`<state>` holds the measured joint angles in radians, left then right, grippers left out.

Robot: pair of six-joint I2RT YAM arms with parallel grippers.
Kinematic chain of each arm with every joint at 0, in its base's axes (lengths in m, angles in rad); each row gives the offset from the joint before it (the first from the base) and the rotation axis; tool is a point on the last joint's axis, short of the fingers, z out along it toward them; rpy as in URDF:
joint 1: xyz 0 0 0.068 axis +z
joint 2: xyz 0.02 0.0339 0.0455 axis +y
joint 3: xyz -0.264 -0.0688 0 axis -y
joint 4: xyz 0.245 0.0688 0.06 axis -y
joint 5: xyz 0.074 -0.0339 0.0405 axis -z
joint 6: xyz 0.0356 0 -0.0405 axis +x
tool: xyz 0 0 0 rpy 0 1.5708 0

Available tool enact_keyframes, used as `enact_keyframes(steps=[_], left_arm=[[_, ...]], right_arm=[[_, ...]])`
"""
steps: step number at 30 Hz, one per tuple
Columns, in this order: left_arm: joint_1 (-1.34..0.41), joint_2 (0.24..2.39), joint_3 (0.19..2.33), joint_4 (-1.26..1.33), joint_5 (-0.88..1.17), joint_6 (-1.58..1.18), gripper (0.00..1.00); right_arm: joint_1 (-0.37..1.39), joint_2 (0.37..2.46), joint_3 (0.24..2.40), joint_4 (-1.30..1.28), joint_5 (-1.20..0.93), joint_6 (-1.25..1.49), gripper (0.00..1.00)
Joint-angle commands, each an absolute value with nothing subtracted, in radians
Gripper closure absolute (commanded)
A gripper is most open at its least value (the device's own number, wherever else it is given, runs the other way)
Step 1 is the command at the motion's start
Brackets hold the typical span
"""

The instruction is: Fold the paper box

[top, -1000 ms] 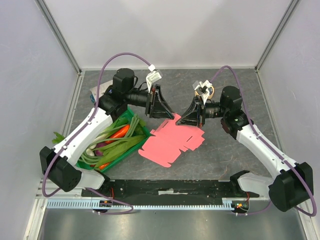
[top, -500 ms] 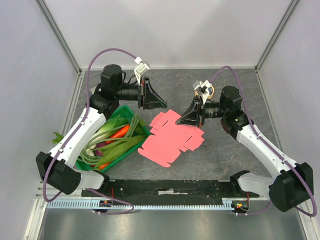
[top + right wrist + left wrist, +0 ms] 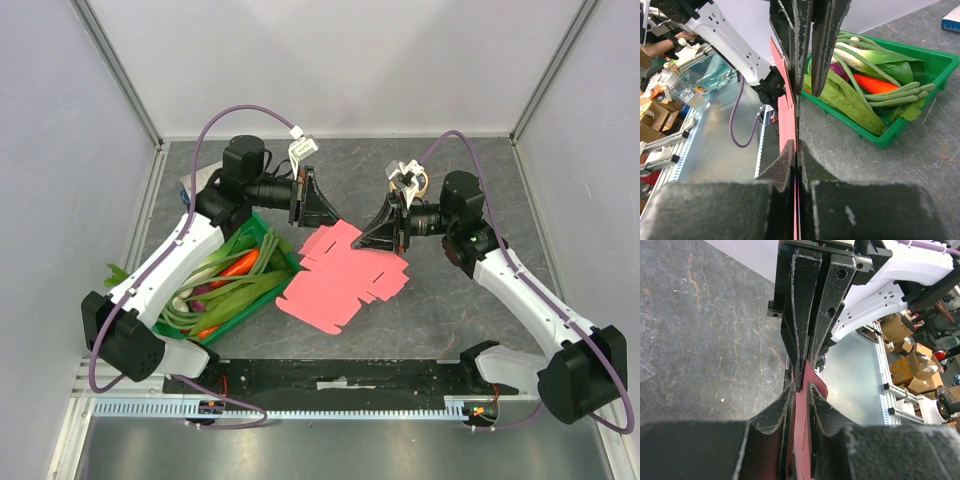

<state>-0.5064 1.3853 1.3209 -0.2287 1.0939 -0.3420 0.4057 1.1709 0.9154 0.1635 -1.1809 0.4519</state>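
Note:
The paper box point(image 3: 345, 278) is a flat pink-salmon cut-out held up above the table by its far edge. My right gripper point(image 3: 378, 236) is shut on that far edge; in the right wrist view point(image 3: 796, 142) the card point(image 3: 785, 110) runs edge-on between the closed fingers. My left gripper point(image 3: 326, 216) faces it at the card's far left corner. In the left wrist view point(image 3: 800, 387) its fingers stand a narrow gap apart, with the pink card point(image 3: 802, 440) between them. The two grippers nearly touch tip to tip.
A green plastic crate point(image 3: 283, 262) of vegetables sits left of the card, under the left arm; it also shows in the right wrist view point(image 3: 920, 110). A blue-and-white package point(image 3: 186, 190) lies at the far left. Grey walls enclose three sides.
The left gripper had pulled back and left, off the card. It has now swung back to the card's far left corner. The right gripper and the card have stayed put.

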Motion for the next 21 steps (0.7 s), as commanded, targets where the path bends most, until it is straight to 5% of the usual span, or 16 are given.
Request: enact_keyframes(steps=[1, 21], left_arm=[[-0.518, 1.379, 1.364, -0.235, 1.144, -0.287, 0.8], [-0.609, 1.408, 1.384, -0.253, 1.212, -0.239, 0.67]], right_arm=[[0.403, 1.154, 0.959, 0.184, -1.18, 0.445, 1.0], [0.414, 1.157, 0.966, 0.201, -1.183, 0.463, 1.0]])
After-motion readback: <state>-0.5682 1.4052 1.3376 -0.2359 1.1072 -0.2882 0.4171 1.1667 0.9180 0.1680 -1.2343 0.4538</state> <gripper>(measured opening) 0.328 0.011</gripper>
